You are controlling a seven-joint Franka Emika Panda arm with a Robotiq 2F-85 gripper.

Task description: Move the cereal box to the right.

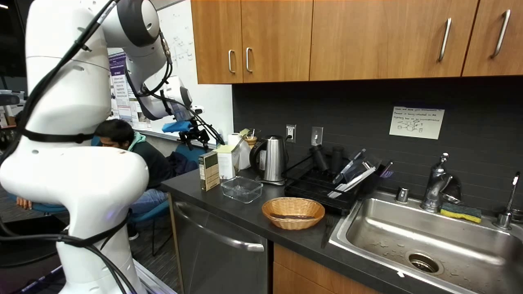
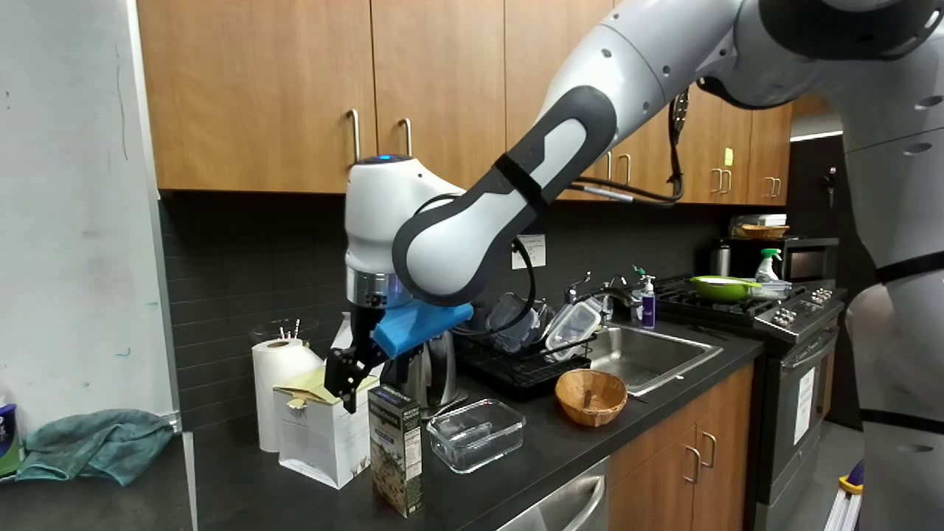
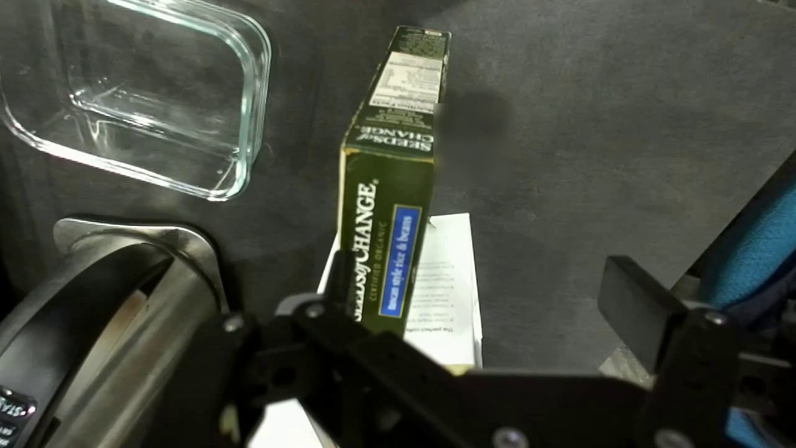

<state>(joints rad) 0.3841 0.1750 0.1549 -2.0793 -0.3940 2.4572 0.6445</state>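
Observation:
The cereal box (image 1: pixel 209 170), narrow and upright, stands on the dark counter near its end. It has a tan and dark green face in an exterior view, and its green top and side show in the wrist view (image 3: pixel 388 205). Above the counter by the boxes hangs my gripper (image 1: pixel 197 143), its jaws spread wide. In the wrist view the gripper (image 3: pixel 488 292) has its left finger overlapping the edge of the box top; whether they touch I cannot tell. The right finger (image 3: pixel 637 311) is well apart from the box, and nothing is held.
A white carton (image 2: pixel 324 439) stands close beside the cereal box, with a paper towel roll (image 2: pixel 276 376) behind. A glass container (image 1: pixel 242 190), a steel kettle (image 1: pixel 276 157) and a wicker basket (image 1: pixel 293 202) are nearby. Farther along are a dish rack (image 1: pixel 302 185) and the sink (image 1: pixel 429 241).

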